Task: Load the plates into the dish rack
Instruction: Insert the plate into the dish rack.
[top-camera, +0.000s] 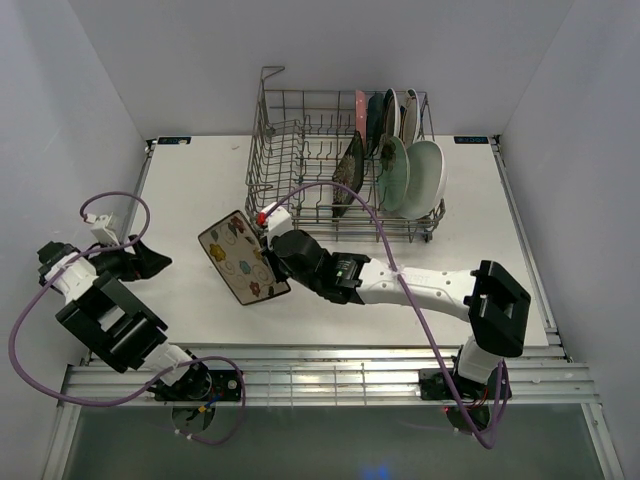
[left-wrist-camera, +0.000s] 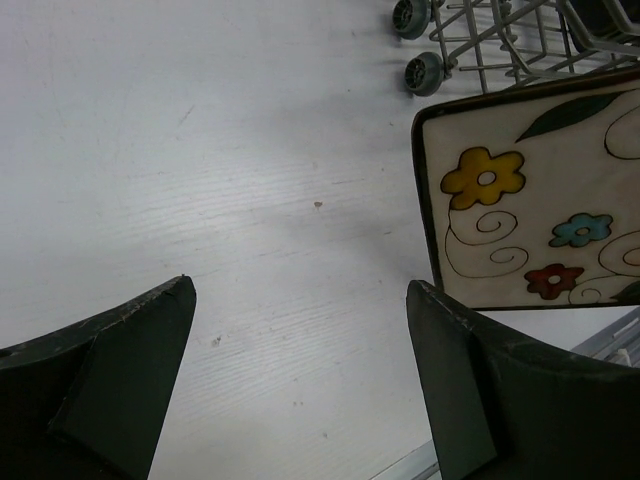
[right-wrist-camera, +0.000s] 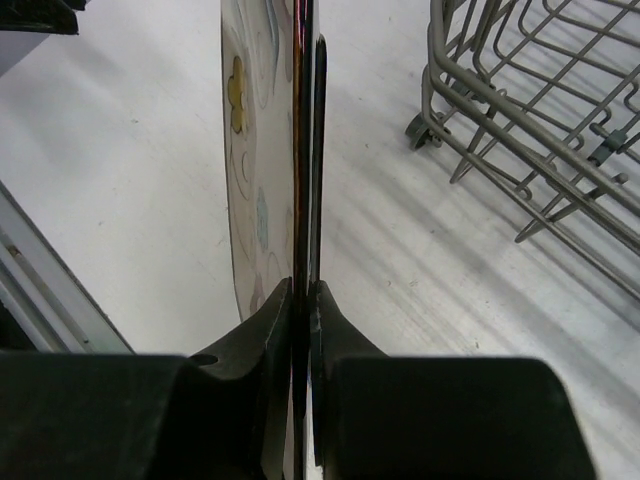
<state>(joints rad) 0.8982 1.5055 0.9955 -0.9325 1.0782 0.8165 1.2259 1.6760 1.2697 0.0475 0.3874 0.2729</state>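
Observation:
The cream floral square plate (top-camera: 240, 258) hangs on edge above the table, left of the dish rack (top-camera: 300, 130). My right gripper (top-camera: 270, 247) is shut on its rim. In the right wrist view the plate (right-wrist-camera: 250, 150) runs straight up from between the pinching jaws of that gripper (right-wrist-camera: 300, 285), with the rack (right-wrist-camera: 520, 120) to the right. Several plates stand in the rack's right half, among them a mint round one (top-camera: 430, 180) and a dark floral one (top-camera: 350, 165). My left gripper (top-camera: 150, 258) stands open and holds nothing at the far left. From the left wrist, that gripper (left-wrist-camera: 300, 285) faces bare white table.
The rack's small wheels (left-wrist-camera: 425, 72) rest on the white table. A metal rail (top-camera: 330, 375) runs along the near edge by the arm bases. White walls close in the left, right and back sides.

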